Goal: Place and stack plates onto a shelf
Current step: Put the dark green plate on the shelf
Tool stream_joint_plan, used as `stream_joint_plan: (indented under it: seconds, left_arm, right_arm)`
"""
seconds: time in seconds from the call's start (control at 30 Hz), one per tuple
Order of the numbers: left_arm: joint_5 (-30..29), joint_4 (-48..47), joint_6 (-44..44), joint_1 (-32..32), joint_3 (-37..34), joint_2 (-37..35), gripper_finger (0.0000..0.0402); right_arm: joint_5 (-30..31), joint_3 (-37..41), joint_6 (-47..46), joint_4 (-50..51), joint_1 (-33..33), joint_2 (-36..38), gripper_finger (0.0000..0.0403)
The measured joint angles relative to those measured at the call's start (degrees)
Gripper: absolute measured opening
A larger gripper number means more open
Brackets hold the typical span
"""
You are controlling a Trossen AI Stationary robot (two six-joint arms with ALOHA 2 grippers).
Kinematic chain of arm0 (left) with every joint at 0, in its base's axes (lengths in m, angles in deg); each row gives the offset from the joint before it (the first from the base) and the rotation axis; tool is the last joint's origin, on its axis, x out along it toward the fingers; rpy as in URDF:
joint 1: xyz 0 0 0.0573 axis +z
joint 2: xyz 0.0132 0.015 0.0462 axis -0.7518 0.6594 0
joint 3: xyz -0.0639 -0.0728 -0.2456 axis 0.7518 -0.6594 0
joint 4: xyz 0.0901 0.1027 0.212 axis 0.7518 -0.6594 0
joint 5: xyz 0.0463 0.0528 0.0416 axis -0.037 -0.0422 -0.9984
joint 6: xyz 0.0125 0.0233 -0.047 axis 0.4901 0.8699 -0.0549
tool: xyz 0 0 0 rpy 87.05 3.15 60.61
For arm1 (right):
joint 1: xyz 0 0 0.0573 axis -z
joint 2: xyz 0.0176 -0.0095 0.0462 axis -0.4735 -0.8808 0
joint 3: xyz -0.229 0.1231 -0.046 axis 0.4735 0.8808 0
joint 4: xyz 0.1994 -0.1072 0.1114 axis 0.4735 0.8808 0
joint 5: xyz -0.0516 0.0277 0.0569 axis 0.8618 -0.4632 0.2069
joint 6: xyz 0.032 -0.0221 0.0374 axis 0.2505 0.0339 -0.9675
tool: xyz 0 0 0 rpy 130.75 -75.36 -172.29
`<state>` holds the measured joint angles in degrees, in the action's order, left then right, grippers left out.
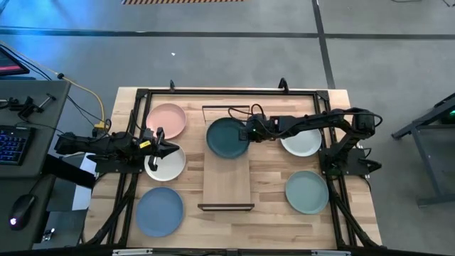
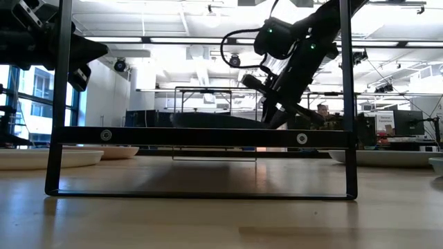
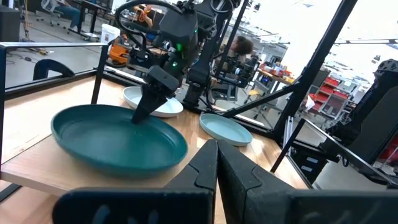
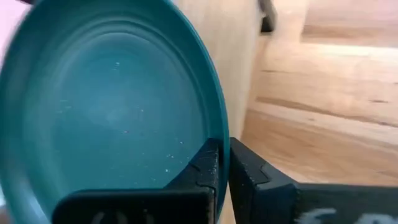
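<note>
Currently the right gripper (image 1: 250, 133) is clamped on the rim of the dark teal plate (image 1: 227, 138), one finger above and one below the edge (right wrist view). Plate sits at the far end of the shelf (image 1: 227, 181); in the left wrist view it looks a bit tilted, whether fully seated on the plank can't be told.

Left gripper (image 1: 172, 148) hovers over the whitish plate (image 1: 165, 163) on the table, left of shelf, fingers together, holding nothing.

Other plates, all on tabletop:
- pink plate (image 1: 166, 120): far left, beside shelf end.
- blue plate (image 1: 159, 211): near left.
- second whitish plate (image 1: 301, 142): right of shelf, under right arm.
- sage green plate (image 1: 307, 192): near right.
</note>
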<state>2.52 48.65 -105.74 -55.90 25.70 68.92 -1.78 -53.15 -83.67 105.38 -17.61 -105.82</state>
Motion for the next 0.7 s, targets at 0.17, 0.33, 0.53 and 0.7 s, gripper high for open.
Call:
stream_joint_plan:
  seconds: [0.17, 0.33, 0.53, 0.7]
  left_arm:
    - [0.0, 0.0, 0.0, 0.0, 0.0, 0.0, 0.0000]
    - [0.0, 0.0, 0.0, 0.0, 0.0, 0.0, 0.0000]
    - [0.0, 0.0, 0.0, 0.0, 0.0, 0.0, 0.0000]
    - [0.0, 0.0, 0.0, 0.0, 0.0, 0.0, 0.0000]
  right_arm:
    - [-0.7, -2.4, 1.7, 2.1, 0.0, -0.1, 0.0001]
    - [0.2, -4.3, 3.4, 5.0, 0.7, -0.1, 0.0004]
    - [-0.6, -5.1, 4.5, 4.3, 1.0, -0.1, 0.0005]
    - [0.2, -5.2, 5.4, 5.2, 1.0, -0.1, 0.0006]
